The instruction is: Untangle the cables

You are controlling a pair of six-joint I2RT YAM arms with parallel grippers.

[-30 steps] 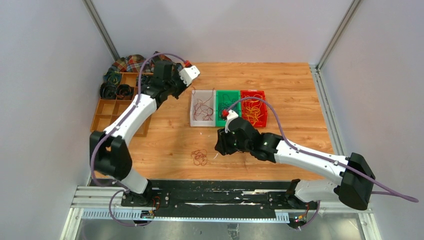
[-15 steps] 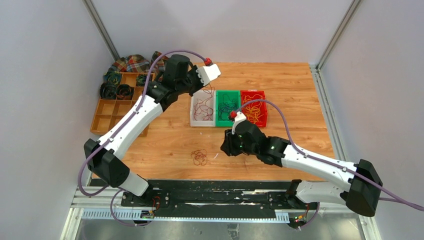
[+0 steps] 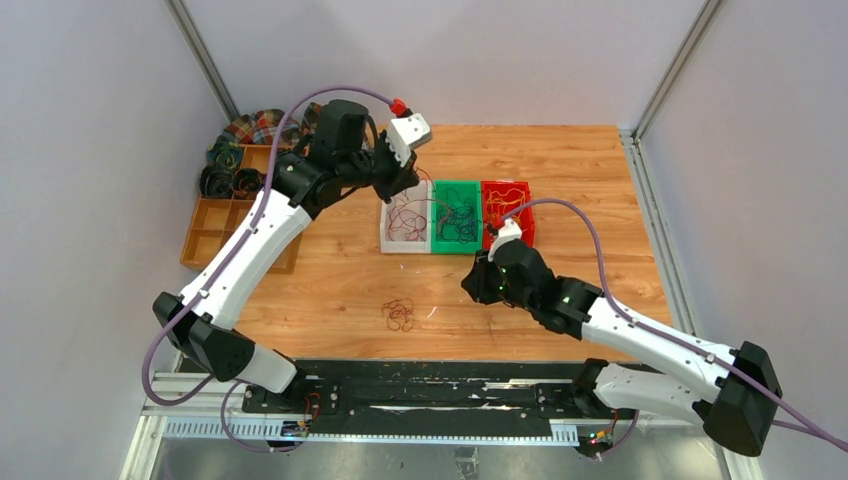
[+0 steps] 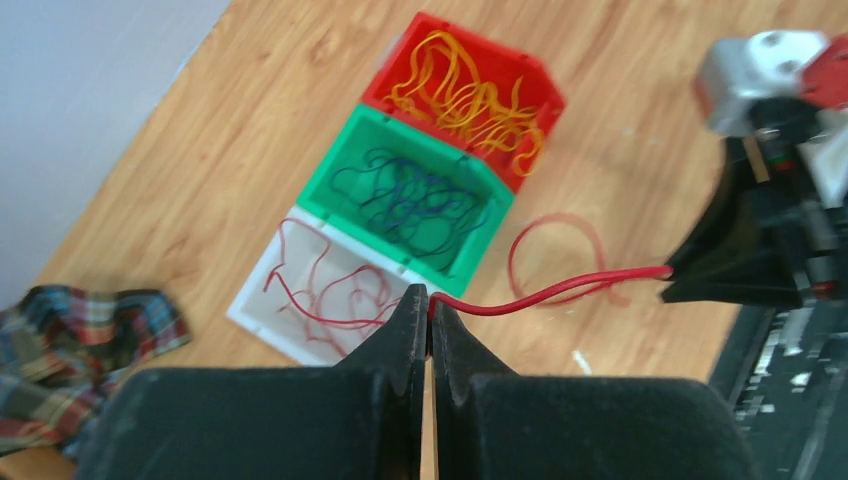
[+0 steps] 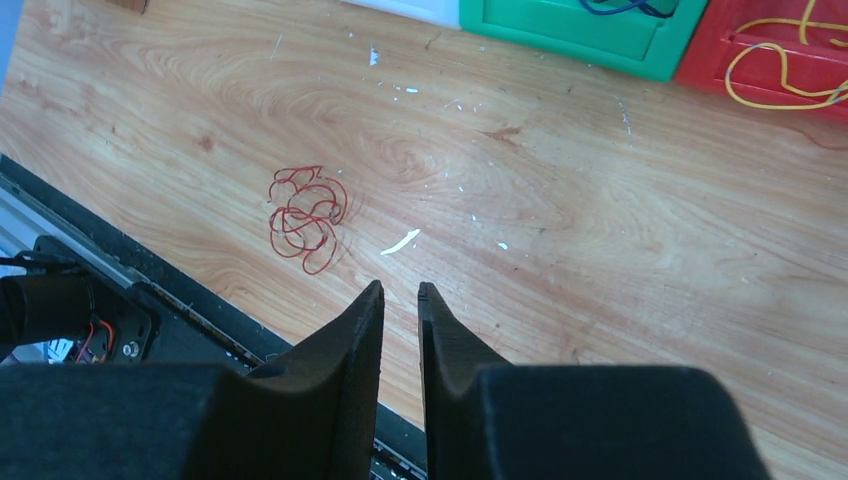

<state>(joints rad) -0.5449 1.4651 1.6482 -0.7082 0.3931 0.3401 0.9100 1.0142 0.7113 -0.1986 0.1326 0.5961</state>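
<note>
Currently your left gripper is clamped shut on a red cable, up near the table's far edge; the strand runs toward the right gripper. Its jaws show a narrow gap with nothing between. A red tangle lies by the near edge.

**Robot body, two arms**
- Left arm, right arm: white link shells, black joint housings, black bases on a black rail at the counter's near edge.
- Purple hose along each arm.
- White wrist block with red cap.
- Left pincer, right pincer: black, wedge-shaped fingers.
</note>
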